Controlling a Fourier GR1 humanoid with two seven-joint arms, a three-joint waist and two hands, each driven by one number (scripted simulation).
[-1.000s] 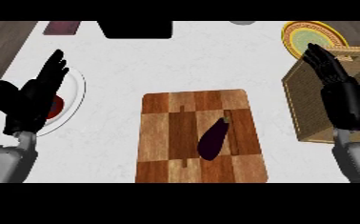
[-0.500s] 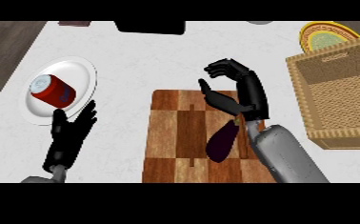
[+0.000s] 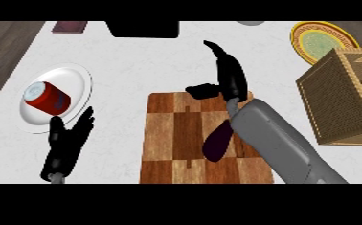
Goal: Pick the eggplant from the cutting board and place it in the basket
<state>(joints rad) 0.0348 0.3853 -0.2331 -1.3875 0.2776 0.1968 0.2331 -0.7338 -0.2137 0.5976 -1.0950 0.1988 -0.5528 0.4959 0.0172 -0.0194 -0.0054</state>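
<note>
Head view: we see the eggplant [image 3: 218, 142] lying on the cutting board [image 3: 176, 138], partly under our right forearm. Our right robot hand [image 3: 228, 78] hovers beyond it, fingers straight, thumb out. Left robot hand [image 3: 67, 138] rests open beside the plate [image 3: 78, 83] carrying a red can [image 3: 48, 97], label unreadable. Basket [image 3: 339, 95] sits far right.

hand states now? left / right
Left hand: open, fingers straight, holding nothing, beside the plate.
Right hand: open, holding nothing; above the cutting board's far edge, eggplant not grasped.
</note>
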